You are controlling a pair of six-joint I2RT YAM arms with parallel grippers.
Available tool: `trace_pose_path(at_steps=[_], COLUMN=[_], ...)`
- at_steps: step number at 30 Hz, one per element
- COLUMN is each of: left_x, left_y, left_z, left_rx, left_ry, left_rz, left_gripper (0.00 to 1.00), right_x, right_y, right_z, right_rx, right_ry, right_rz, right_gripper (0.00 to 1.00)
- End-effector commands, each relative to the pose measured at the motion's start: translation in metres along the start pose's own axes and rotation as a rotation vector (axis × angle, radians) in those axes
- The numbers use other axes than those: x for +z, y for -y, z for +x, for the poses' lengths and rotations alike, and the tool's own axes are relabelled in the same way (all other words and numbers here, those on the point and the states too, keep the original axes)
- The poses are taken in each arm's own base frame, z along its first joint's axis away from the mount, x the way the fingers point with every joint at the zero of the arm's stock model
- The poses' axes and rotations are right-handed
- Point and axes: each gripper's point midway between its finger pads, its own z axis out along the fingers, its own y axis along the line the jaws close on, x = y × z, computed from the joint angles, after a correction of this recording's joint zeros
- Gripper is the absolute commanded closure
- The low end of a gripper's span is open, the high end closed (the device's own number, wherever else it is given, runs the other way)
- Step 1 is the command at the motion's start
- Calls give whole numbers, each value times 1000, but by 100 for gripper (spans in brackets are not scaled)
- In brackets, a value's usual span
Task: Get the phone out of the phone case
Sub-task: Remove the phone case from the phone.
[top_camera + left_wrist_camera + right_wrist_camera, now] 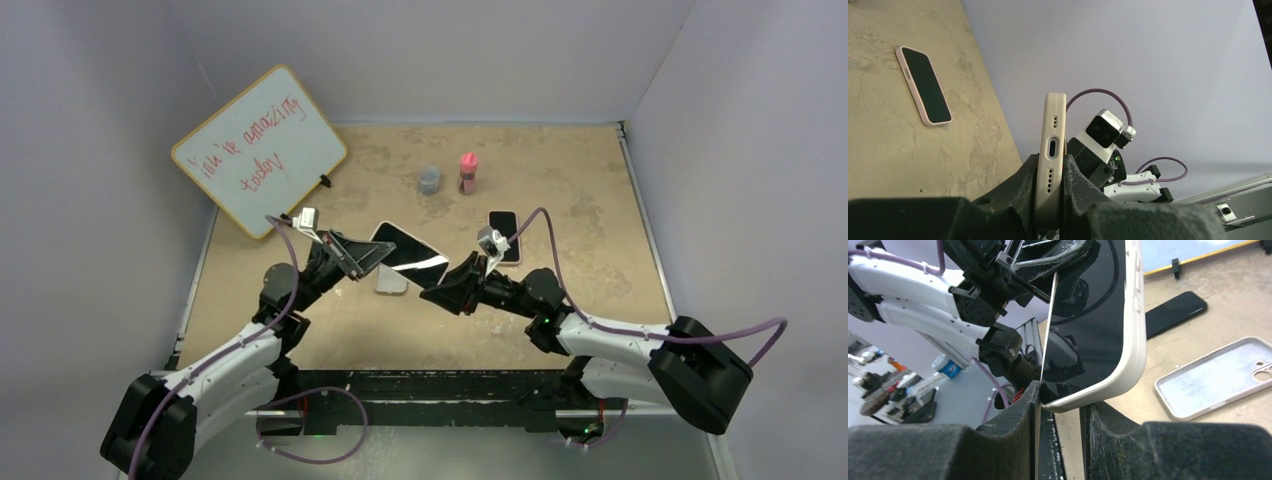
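A phone [410, 256] with a black screen, in a cream phone case, hangs above the middle of the table. My left gripper [362, 256] is shut on its left end. In the left wrist view the cased phone [1054, 125] stands edge-on, port side facing me, pinched between the jaws of that gripper [1050, 167]. My right gripper [447, 286] is at the opposite lower corner. In the right wrist view that corner of the phone [1088, 325] sits between the jaws of the right gripper [1060, 405]. One pad is against one edge of the case and the other against the edge next to it.
An empty pale case [390, 283] [1218, 377] lies on the table under the held phone. A phone in a pink case [503, 236] [923, 85] lies to the right. A bare black phone [1173, 315], a whiteboard [258, 150], a grey cup [429, 180] and a pink bottle [467, 172] stand farther back.
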Motion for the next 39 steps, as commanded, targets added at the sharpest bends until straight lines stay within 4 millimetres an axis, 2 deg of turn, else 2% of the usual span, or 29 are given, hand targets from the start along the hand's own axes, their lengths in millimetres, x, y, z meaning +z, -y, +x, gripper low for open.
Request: trace_pose_path(at_steps=[1,10,15,22,24,28,31,33,37,39], left_x=[8,15,10,5,5,3,0,-2,-3,-3], left_y=[-3,5,13,18,19,22,25,28,27,30], left_z=[7,21,25,23,23,20,11,8,8,9], left_rx=[-36,23,53,75,77,90,127,164,266,330], left_ry=[-65,-196,-259,-275,-280,-285,-297,-333,-428,-484], left_rz=[-27,17,70,94,99,113,127,132,123,126], left_gripper=[100,100,100,100,100,100,100,100,100,100], right_x=[8,4,5,5,5,3,-1,-4,-10,-12], right_y=[-15,-18,-15,-25,-23,-19,-15,-13,-10,-9], right_z=[-26,-29,-27,-29,-28,-20,-12,-9,-7,-4], right_rx=[-298,-429,-406,-341,-333,-306,-288,-283,-286,-295], right_ry=[33,30,30,69,68,37,4,-14,-44,-80], right_rz=[-77,-95,-87,-133,-127,-112,-95,-84,-61,-55], right_gripper=[89,95,97,94,89,68,50,42,33,32])
